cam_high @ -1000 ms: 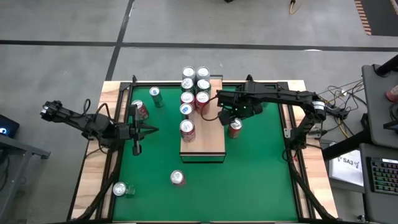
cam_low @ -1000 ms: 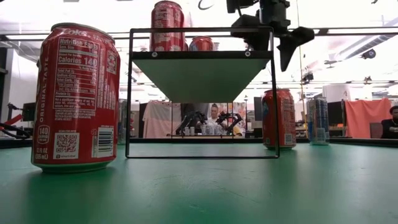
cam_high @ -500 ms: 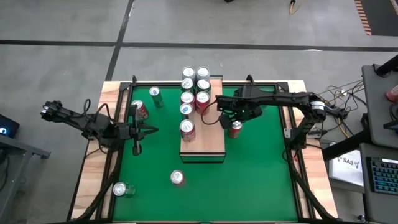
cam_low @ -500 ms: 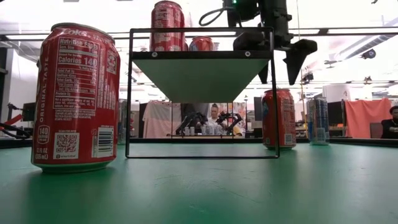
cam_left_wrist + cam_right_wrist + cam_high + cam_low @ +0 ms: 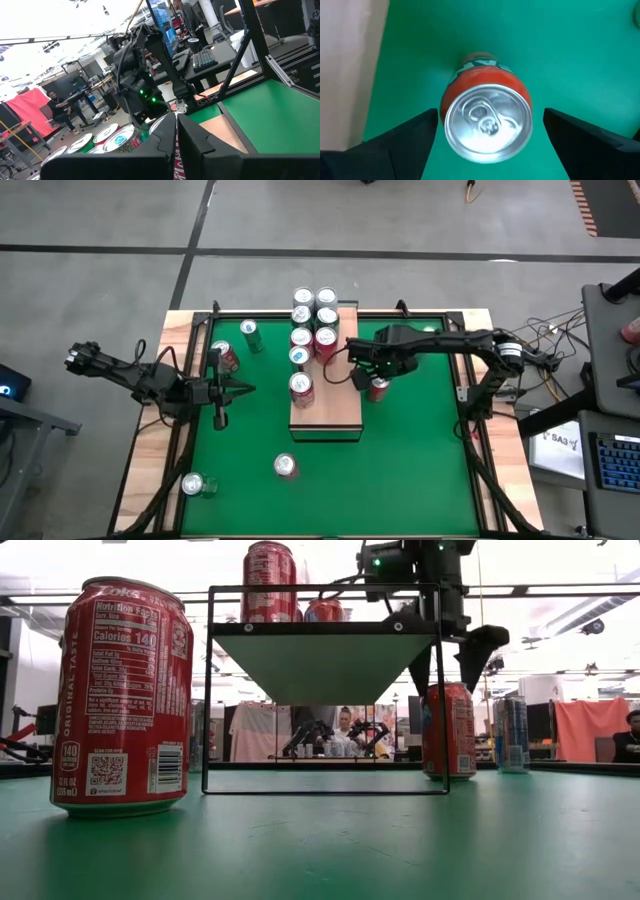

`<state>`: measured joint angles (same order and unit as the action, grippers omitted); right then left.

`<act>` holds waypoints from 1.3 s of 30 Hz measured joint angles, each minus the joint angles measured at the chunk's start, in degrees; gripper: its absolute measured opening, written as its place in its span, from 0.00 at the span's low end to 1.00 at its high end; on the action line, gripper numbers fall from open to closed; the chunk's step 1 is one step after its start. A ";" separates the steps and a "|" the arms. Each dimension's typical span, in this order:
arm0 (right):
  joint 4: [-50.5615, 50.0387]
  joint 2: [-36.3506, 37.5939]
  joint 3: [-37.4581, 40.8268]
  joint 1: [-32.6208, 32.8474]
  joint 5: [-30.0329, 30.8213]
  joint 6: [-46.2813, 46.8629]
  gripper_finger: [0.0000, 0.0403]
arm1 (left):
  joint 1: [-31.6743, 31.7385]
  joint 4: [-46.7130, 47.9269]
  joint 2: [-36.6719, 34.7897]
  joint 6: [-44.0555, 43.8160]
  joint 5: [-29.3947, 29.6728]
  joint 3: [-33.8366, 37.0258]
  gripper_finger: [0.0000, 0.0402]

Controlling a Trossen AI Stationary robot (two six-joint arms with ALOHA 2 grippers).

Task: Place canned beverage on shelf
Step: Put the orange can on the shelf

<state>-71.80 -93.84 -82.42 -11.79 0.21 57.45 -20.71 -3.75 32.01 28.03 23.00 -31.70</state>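
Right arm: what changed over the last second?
The right gripper dropped from shelf-top height to straddle the upright red can beside the shelf, fingers wider and open, not yet closed on it. Unchanged: that can, the cans on the shelf, and the left gripper, shut at the table's left side.

From my remote station I see a grey concrete floor (image 5: pixel 300 230) crossed by dark lines around the work table. Beyond it, a bright open workshop: ceiling light (image 5: pixel 560 560) glares white, orange-red cloth (image 5: pixel 590 730) drapes a stand, and a keyboard (image 5: pixel 612 460) sits on a side desk (image 5: pixel 600 310).
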 joint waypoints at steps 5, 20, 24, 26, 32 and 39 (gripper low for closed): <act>4.19 0.00 3.72 0.00 0.18 0.42 0.86 | 0.00 -0.01 0.00 0.00 0.00 0.00 0.00; 0.46 2.47 2.07 0.89 2.36 -0.96 0.72 | 0.00 -0.02 0.00 -1.21 -0.02 0.00 0.00; -6.42 6.32 -2.28 2.65 6.71 -1.34 0.72 | 0.00 0.00 0.00 -2.65 -0.01 0.00 0.00; -8.44 8.79 -4.39 4.20 9.32 -0.71 0.72 | 0.00 -0.02 0.00 -3.44 -0.02 0.00 0.00; -5.21 17.76 -7.29 13.05 20.38 -0.30 0.72 | -0.52 -3.41 1.89 -9.34 -0.02 0.00 0.00; 7.34 22.01 -7.18 26.43 31.57 -7.82 0.72 | -4.22 -11.43 8.76 -14.15 1.25 0.01 0.00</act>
<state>-64.46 -71.83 -89.60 14.64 31.78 49.63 -24.93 -15.17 40.77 13.89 24.25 -31.69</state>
